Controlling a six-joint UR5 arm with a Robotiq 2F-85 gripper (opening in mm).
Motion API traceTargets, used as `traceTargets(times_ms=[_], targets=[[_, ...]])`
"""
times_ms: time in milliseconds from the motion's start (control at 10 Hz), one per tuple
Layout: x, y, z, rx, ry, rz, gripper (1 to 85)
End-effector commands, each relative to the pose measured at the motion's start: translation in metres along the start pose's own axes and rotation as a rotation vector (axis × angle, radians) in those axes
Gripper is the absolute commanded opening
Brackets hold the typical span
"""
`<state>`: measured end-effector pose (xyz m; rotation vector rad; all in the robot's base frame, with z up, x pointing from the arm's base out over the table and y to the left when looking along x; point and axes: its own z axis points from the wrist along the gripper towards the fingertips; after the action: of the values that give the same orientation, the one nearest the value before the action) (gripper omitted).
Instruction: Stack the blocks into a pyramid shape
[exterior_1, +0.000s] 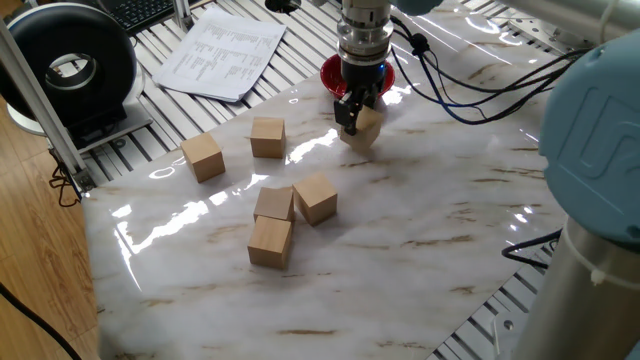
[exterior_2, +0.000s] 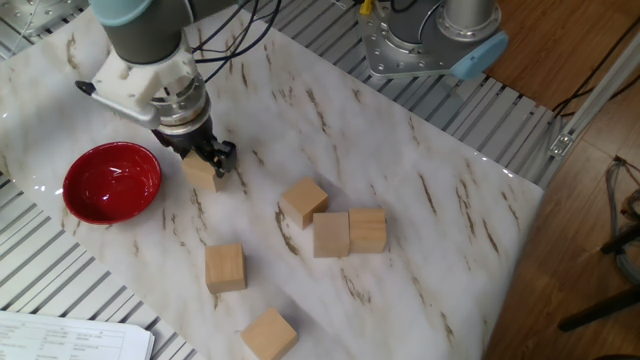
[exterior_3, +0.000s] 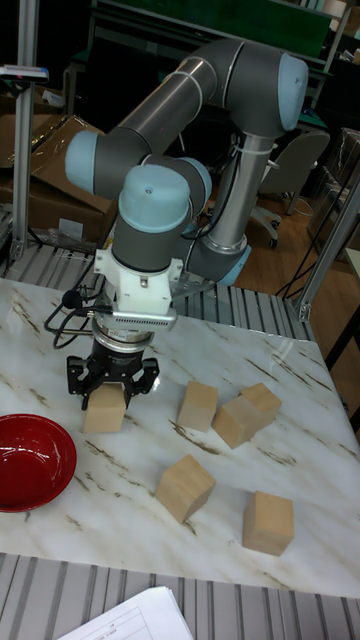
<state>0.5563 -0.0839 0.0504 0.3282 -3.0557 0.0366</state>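
My gripper is shut on one light-tan wooden block, held low over the marble table right beside the red bowl. The other fixed view shows the same gripper on that block, and in the tall view its fingers clasp the block's upper part. Several other blocks lie loose. Two touch side by side, with a third just beside them. Two more sit apart.
The red bowl stands next to the held block, near the table's edge. Printed papers and a black round device lie beyond the table. The arm's base is mounted at the far side. Cables trail from the wrist.
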Motion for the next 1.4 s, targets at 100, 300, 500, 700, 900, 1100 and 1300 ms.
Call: traceTargets(times_ms=[100,300,500,700,900,1100,1300], targets=[[-0.014,0.001,0.007,-0.063,-0.027,0.151,1.7],[-0.014,0.006,0.008,-0.093,-0.02,0.212,1.7],[-0.012,0.003,0.013,-0.09,-0.005,0.209,1.7],[-0.013,-0.001,0.017,-0.086,-0.005,0.22,1.7],[-0.015,-0.003,0.018,-0.087,-0.01,0.235,1.7],[-0.014,-0.006,0.018,-0.081,-0.007,0.229,1.7],[-0.014,-0.008,0.017,-0.07,-0.006,0.235,1.7]])
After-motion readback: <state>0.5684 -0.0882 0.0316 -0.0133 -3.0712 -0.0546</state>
